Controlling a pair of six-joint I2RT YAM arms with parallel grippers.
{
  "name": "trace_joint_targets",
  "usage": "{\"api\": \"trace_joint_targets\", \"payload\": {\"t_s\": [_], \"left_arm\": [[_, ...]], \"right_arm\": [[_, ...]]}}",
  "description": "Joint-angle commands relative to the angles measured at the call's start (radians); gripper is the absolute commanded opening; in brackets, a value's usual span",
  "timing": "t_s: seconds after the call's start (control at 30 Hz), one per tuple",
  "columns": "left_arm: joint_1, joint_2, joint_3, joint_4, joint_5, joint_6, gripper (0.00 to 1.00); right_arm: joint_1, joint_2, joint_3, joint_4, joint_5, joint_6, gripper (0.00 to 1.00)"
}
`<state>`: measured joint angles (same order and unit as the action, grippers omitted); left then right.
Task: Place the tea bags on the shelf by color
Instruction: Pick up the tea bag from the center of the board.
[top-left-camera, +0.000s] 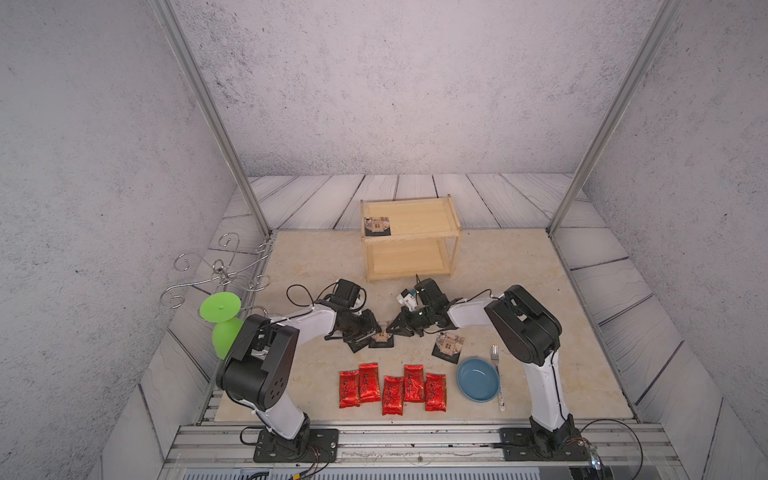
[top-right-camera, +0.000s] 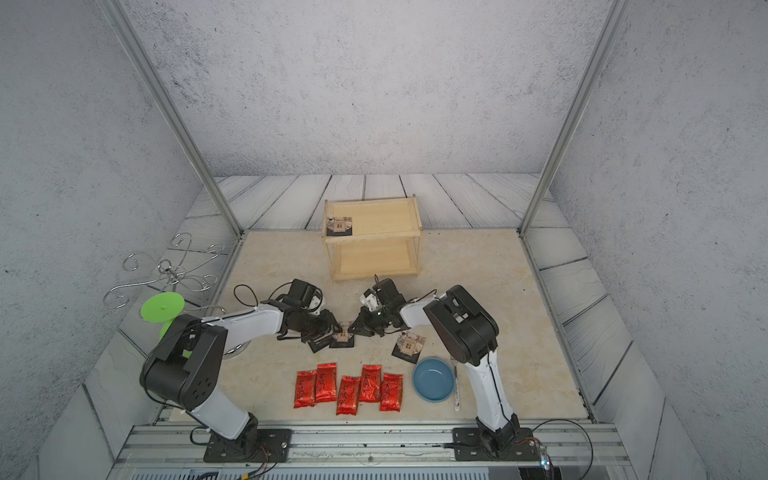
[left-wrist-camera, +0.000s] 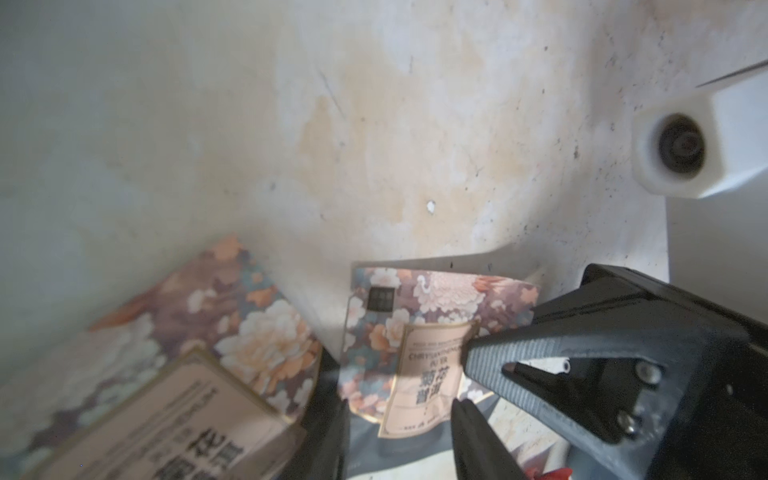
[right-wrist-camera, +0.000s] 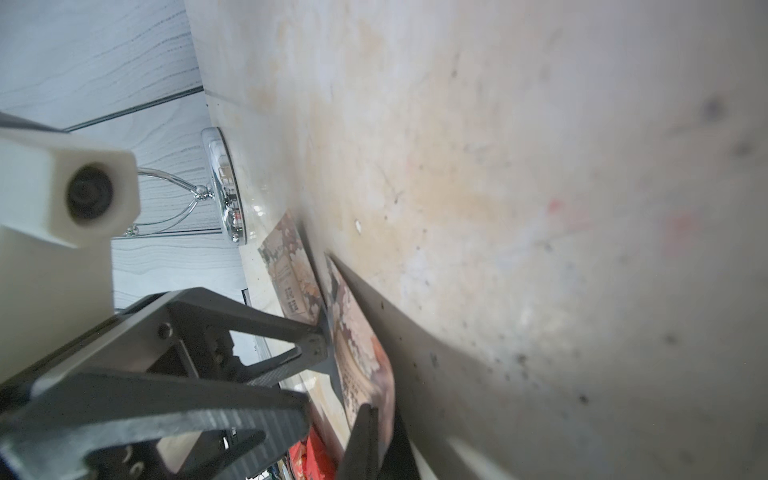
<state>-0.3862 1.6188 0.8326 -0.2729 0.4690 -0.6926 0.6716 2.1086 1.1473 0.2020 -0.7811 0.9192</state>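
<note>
We find the black tea bag (top-left-camera: 382, 339) on the table (top-left-camera: 519, 291) in front of the shelf (top-left-camera: 411, 238), pinched at one edge by the clenched right gripper (top-left-camera: 392, 330), with the left gripper (top-left-camera: 371, 333) part-spread astride it, hold undetermined; we judge it light, limp and slick, best taken by a flat edge.

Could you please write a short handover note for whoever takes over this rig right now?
Right gripper: jaws shut on the edge of a black tea bag at mid-table, partly lifted.
Left gripper: jaws apart at the same bag, gripping nothing that I can see.
Done: one black packet lies on the shelf, top tier.
Left: the pinched bag, a second black bag beside it, a third black bag by the blue bowl, and five red bags in a row near the front.
</note>
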Motion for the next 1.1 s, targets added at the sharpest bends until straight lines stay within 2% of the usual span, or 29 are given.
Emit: {"api": "trace_joint_targets", "payload": {"t_s": [0.0,0.13,0.3,0.43,0.63,0.77,1.07], "left_arm": [[0.030,-0.079,0.057,-0.060,0.064,-0.003,0.49],[0.098,-0.120,0.051,-0.003,0.218,-0.022,0.51],[0.106,-0.129,0.012,0.147,0.354,-0.071,0.53],[0.107,-0.116,-0.007,0.228,0.397,-0.109,0.54],[0.107,-0.114,-0.015,0.297,0.429,-0.139,0.54],[0.110,-0.133,-0.018,0.298,0.427,-0.139,0.45],[0.131,-0.171,-0.025,0.244,0.404,-0.108,0.16]], "right_arm": [[-0.036,-0.083,-0.025,-0.024,-0.031,-0.074,0.00],[-0.089,-0.134,-0.078,0.049,-0.144,-0.122,0.00],[-0.114,-0.193,-0.086,0.120,-0.263,-0.134,0.00],[-0.114,-0.216,-0.069,0.135,-0.308,-0.124,0.00],[-0.092,-0.203,-0.063,0.226,-0.329,-0.037,0.00],[-0.092,-0.202,-0.060,0.223,-0.325,-0.037,0.00],[-0.093,-0.210,-0.034,0.185,-0.326,-0.046,0.00]]}}
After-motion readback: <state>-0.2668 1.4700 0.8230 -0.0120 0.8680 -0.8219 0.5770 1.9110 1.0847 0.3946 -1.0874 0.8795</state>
